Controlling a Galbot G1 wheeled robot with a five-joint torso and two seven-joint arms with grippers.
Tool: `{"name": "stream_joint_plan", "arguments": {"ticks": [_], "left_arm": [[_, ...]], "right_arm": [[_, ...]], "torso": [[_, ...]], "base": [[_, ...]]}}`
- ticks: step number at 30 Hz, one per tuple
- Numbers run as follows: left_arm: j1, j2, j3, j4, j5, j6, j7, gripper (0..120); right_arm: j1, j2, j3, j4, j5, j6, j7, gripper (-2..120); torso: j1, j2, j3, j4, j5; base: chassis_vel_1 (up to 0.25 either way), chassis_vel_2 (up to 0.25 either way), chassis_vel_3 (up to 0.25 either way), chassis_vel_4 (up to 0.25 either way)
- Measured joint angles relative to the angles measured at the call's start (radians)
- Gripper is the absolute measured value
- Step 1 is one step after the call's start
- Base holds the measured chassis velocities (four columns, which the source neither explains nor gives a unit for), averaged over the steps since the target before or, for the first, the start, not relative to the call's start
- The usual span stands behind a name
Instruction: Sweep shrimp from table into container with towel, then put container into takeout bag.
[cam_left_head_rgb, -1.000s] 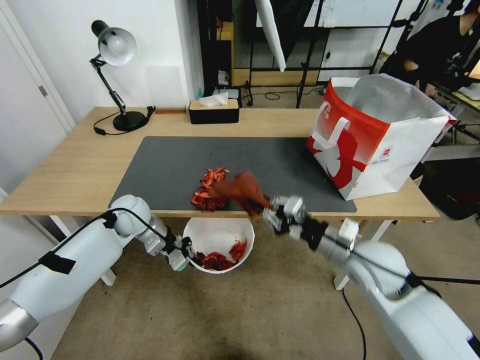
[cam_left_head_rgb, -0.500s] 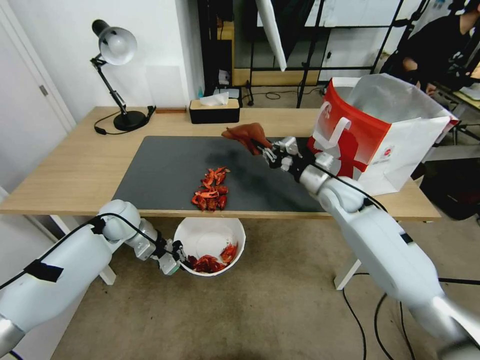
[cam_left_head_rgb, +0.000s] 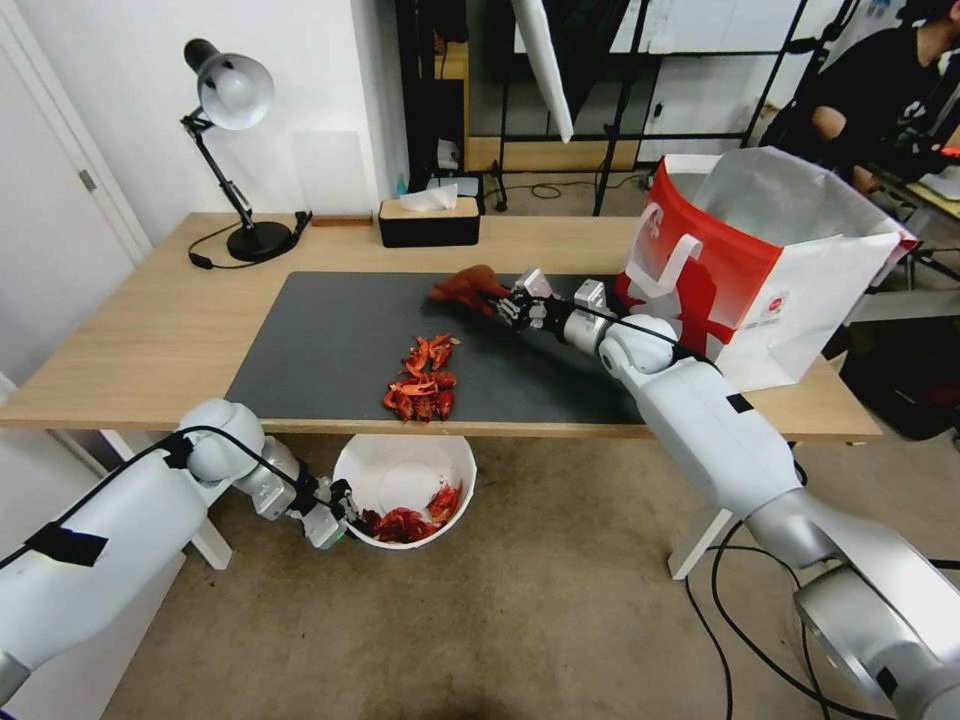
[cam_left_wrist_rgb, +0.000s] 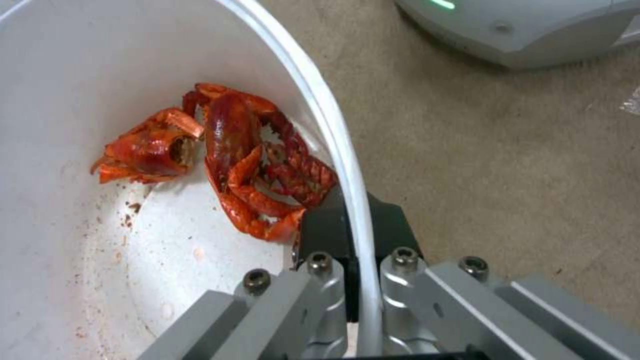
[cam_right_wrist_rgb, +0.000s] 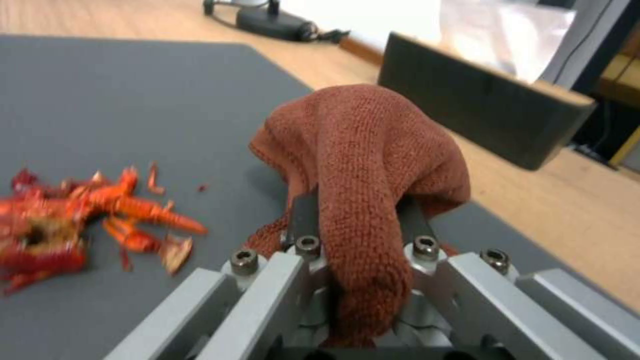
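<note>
While right gripper (cam_left_head_rgb: 497, 300) grips one towel (cam_left_head_rgb: 463, 284), left grips one container (cam_left_head_rgb: 400, 470) with shrimp (cam_left_head_rgb: 420, 380)

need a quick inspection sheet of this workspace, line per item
surface: table, dark mat on top.
job's things: shrimp piled near the mat's front edge, more lying in the container; takeout bag upright at the table's right end.
clutter: desk lamp, tissue box at the back.
grippers: left claw clamps the container rim below the table edge; right claw holds the towel above the mat.
cables: lamp cord; cables on the floor.
surroundings: carpet floor.
</note>
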Motion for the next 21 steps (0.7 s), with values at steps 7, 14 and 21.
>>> {"name": "stream_joint_plan", "arguments": {"ticks": [7,14,21], "left_arm": [[-0.006,-0.001,-0.001,0.007,0.0,-0.002,0.0,0],[-0.016,-0.001,0.001,0.014,-0.003,-0.005,0.0,0],[-0.019,0.005,-0.001,0.016,-0.01,-0.006,0.0,0]], "right_arm": [[0.007,0.001,-0.008,-0.033,-0.007,-0.007,-0.062,5],[-0.009,-0.005,-0.018,-0.033,-0.011,-0.009,-0.12,5],[-0.04,-0.011,-0.016,-0.009,-0.001,0.004,-0.18,5]], "torso": [[0.0,0.0,0.0,-0.0001,0.0001],[0.0,0.0,0.0,-0.0001,0.0001],[0.0,0.0,0.0,0.0,0.0001]], "base": [[0.0,0.0,0.0,0.0],[0.0,0.0,0.0,0.0],[0.0,0.0,0.0,0.0]]}}
